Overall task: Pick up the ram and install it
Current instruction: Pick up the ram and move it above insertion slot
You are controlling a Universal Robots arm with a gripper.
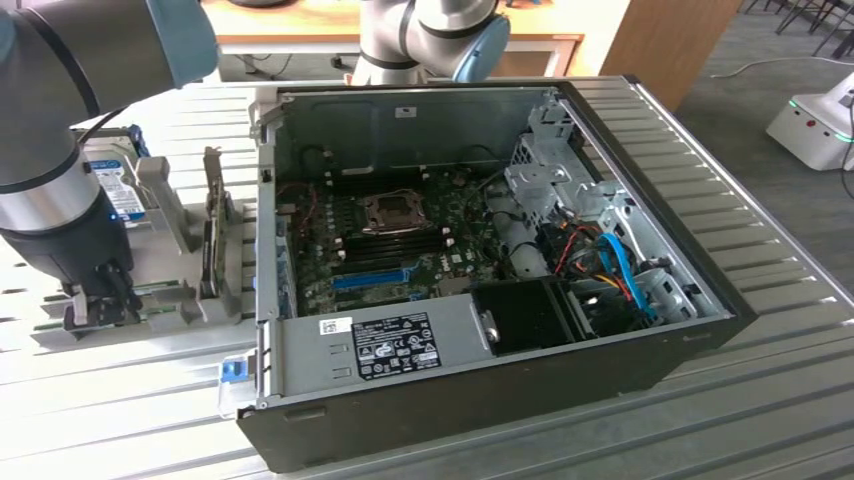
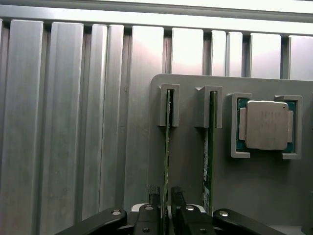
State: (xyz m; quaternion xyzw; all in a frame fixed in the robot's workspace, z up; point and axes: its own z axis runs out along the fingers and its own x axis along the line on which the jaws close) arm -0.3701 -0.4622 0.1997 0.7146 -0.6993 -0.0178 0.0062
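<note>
The ram (image 2: pixel 167 142) and another stick (image 2: pixel 210 127) stand edgewise in the grey holder (image 2: pixel 188 161); the downward-pointing claw (image 2: pixel 165 191) straddles the ram, jaws apart.

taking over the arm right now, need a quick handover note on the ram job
Gripper: open, fingers either side of the ram, not clamped.
Ram: on edge in its slot of the grey holder, beside a second stick and a processor chip.
Done: gripper placed around the ram.
Left: grip, lift, install in the open computer case.
</note>
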